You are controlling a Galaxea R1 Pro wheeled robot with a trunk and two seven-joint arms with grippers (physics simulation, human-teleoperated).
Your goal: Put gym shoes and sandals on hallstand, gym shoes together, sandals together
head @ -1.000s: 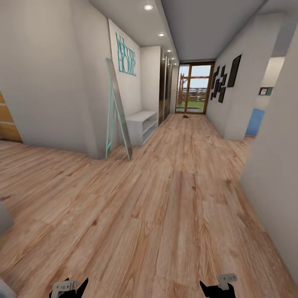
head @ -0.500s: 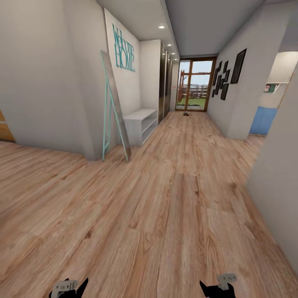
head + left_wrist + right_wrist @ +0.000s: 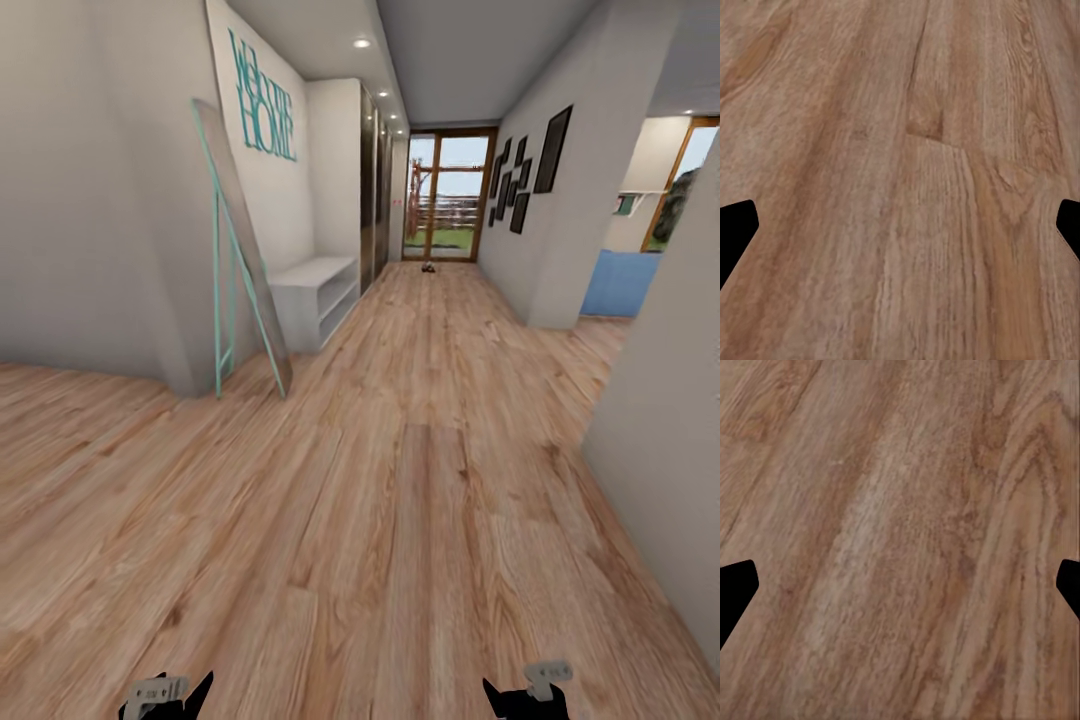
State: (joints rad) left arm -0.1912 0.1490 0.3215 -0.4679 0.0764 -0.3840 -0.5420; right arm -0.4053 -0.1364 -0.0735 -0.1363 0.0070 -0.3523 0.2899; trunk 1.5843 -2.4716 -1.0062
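Observation:
Wood-plank corridor floor (image 3: 420, 480) runs ahead to a glass door. Far down it, by the door, lie small dark objects (image 3: 428, 267), too small to tell as shoes or sandals. The hallstand with its letters is in view on the left. My left gripper (image 3: 170, 695) and right gripper (image 3: 525, 690) sit low at the head view's bottom edge. In the left wrist view the left gripper (image 3: 900, 232) is open, its black fingertips (image 3: 735, 232) far apart over bare planks. The right gripper (image 3: 900, 592) is open the same way above the floor.
A tall leaning mirror with a mint frame (image 3: 240, 260) stands at the left wall corner. Behind it is a white low bench with open shelves (image 3: 315, 290) under teal "Welcome HOME" letters (image 3: 262, 105). A wall corner (image 3: 660, 440) juts in close on the right.
The whole view has shifted: the camera has moved forward and turned, so the mirror and bench sit further left and closer. Both grippers hold the same pose.

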